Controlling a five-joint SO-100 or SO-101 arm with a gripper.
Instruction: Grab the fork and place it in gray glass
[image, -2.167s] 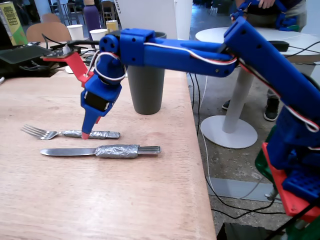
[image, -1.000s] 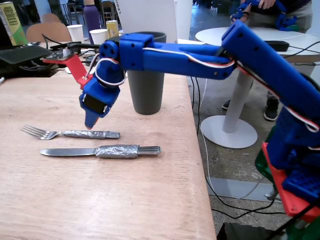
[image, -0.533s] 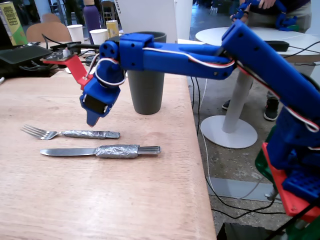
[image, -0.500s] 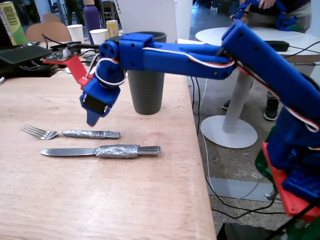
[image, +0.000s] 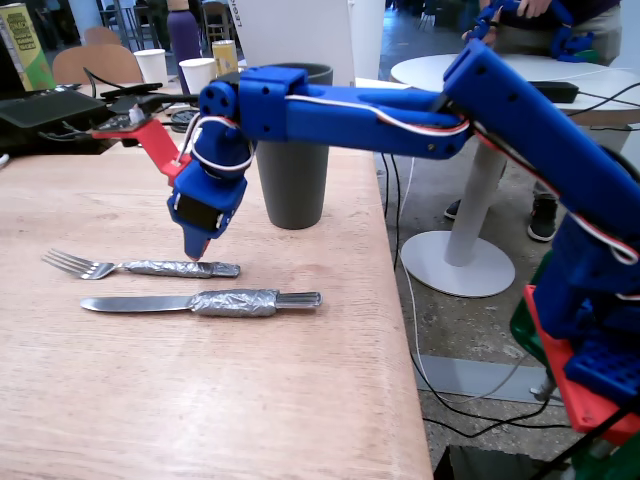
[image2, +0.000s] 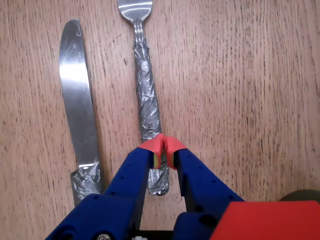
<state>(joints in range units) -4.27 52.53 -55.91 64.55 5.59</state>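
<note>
The fork (image: 150, 268) lies flat on the wooden table, tines to the left in the fixed view, its handle wrapped in foil tape. In the wrist view the fork (image2: 145, 95) runs up from under my fingertips. My gripper (image: 196, 254) points down at a slant, its tip at the fork's handle near the handle end. In the wrist view my gripper (image2: 162, 146) has its red tips pressed together over the handle, not around it. The gray glass (image: 293, 185) stands upright behind the gripper, partly hidden by my arm.
A foil-wrapped knife (image: 200, 302) lies parallel to the fork, closer to the camera; it also shows in the wrist view (image2: 77, 100). Two white paper cups (image: 152, 65) and a yellow can (image: 225, 55) stand at the back. The table's right edge (image: 400, 330) is near.
</note>
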